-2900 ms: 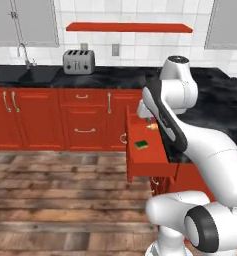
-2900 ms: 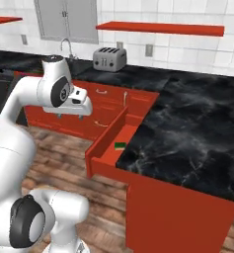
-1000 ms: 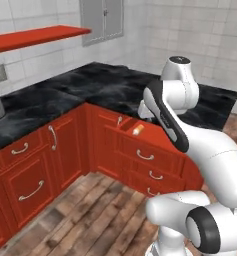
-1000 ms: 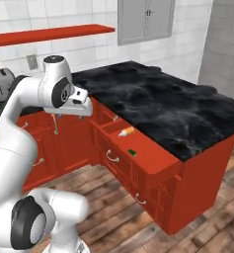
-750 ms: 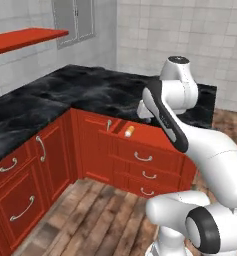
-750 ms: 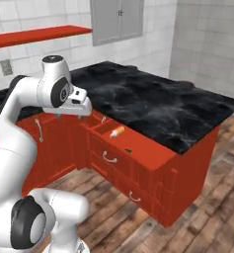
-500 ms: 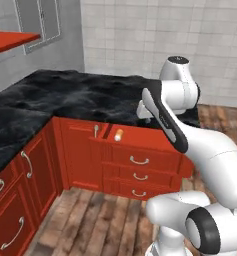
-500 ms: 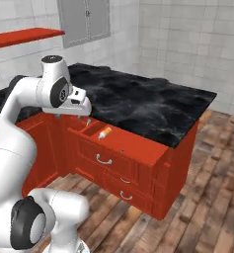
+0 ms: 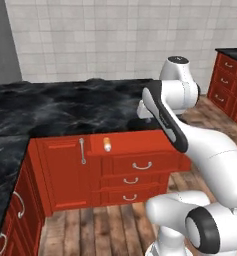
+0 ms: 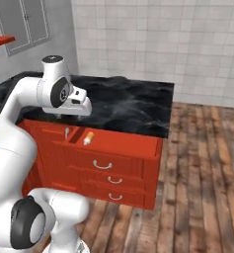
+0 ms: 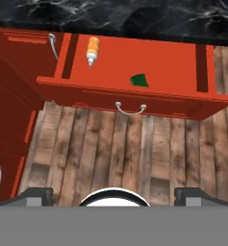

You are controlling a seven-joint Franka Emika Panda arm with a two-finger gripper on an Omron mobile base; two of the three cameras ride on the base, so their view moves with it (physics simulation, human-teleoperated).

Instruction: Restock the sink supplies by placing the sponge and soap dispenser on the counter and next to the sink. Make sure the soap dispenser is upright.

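The soap dispenser (image 11: 92, 50), a small orange bottle with a whitish pump, lies on its side at the left end of an open red drawer (image 11: 168, 67). It also shows as the orange bottle (image 9: 106, 144) (image 10: 88, 138) in both base views. The sponge (image 11: 139, 80) shows its green side near the middle of the drawer floor. My gripper (image 11: 114, 194) is open and holds nothing, hanging above the wooden floor in front of the drawer, well clear of both things. The sink and the stretch of counter beside it are out of view.
A black marble slab (image 9: 65, 107) tops the red cabinets behind the drawer. Two shut drawers with silver handles (image 9: 130, 180) sit below the open one. A cabinet door with a handle (image 9: 82, 151) stands to its left. Wooden floor (image 10: 202, 168) lies open to the right.
The whole picture has swung round as the base turned, so the toaster has left the views and the shelf almost has. The drawer stays pulled out, and my gripper stays open.
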